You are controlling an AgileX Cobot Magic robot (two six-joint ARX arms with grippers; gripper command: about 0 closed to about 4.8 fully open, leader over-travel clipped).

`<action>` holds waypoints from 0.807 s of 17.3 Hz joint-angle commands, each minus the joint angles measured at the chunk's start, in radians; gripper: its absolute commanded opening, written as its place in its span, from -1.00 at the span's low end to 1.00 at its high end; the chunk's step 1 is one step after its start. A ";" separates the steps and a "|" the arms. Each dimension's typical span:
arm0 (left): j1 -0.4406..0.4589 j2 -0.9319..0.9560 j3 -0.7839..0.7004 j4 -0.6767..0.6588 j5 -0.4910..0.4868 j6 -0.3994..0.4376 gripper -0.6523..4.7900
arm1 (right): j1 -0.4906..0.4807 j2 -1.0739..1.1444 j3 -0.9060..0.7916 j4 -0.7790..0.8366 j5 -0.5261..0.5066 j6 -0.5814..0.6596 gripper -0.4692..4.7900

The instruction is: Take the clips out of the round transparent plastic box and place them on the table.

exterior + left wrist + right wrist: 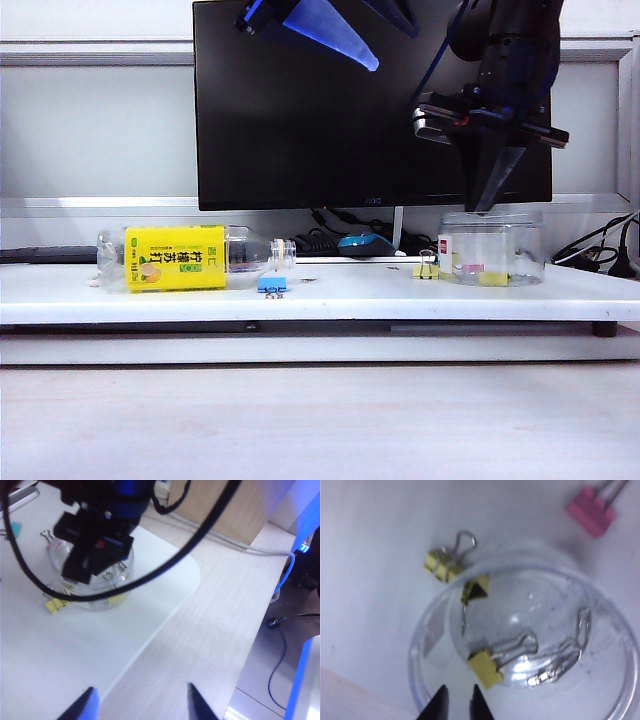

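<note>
The round transparent plastic box [492,250] stands on the right of the white table [350,300]. My right gripper [487,203] points straight down at the box's rim. In the right wrist view its jaws [459,692] stand a narrow gap apart, open with nothing between them, over the box's [530,630] inner edge. A yellow clip [484,667] lies inside close to the fingertips. Another yellow clip [475,590] sits at the far wall. A yellow clip [442,565] and a pink clip [592,512] lie outside on the table. My left gripper [141,689] hangs half open, high up [365,30].
A clear bottle with a yellow label [185,258] lies on its side at the table's left. A bright blue clip [271,285] stands by its mouth. A black monitor [370,110] and cables rise behind. The table's rounded corner [192,575] borders pale wood.
</note>
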 commanded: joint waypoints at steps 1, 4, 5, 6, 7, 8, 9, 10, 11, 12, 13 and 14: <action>-0.003 -0.004 0.006 0.005 0.007 0.000 0.11 | 0.002 0.010 0.003 0.042 -0.058 0.030 -0.57; -0.002 -0.004 0.006 -0.011 0.006 0.001 0.11 | 0.002 0.049 0.002 0.044 -0.058 0.040 -0.57; -0.003 -0.004 0.006 -0.012 0.006 0.002 0.11 | 0.002 0.061 0.002 0.048 -0.067 0.042 -0.57; -0.003 -0.004 0.006 -0.012 0.006 0.004 0.11 | 0.002 0.069 0.002 0.051 -0.077 0.045 -0.57; -0.002 -0.004 0.006 -0.012 0.004 0.005 0.11 | 0.003 0.074 0.002 0.059 -0.088 0.045 -0.57; -0.002 -0.004 0.006 -0.012 0.004 0.005 0.11 | 0.003 0.077 0.002 0.068 -0.089 0.048 -0.57; -0.002 -0.004 0.006 -0.012 0.004 0.006 0.11 | 0.003 0.078 0.002 0.075 -0.091 0.049 -0.57; -0.002 -0.004 0.006 -0.012 0.004 0.013 0.11 | 0.003 0.078 0.002 0.080 -0.091 0.051 -0.57; -0.002 -0.004 0.006 -0.011 0.004 0.013 0.11 | 0.003 0.080 0.002 0.086 -0.091 0.052 -0.57; -0.002 -0.004 0.006 -0.011 0.003 0.013 0.11 | 0.003 0.085 0.002 0.088 -0.094 0.055 -0.57; -0.002 -0.004 0.006 -0.011 0.003 0.021 0.11 | 0.003 0.098 0.002 0.090 -0.101 0.056 -0.57; -0.002 -0.004 0.006 -0.011 0.003 0.021 0.11 | 0.003 0.110 0.002 0.090 -0.111 0.057 -0.57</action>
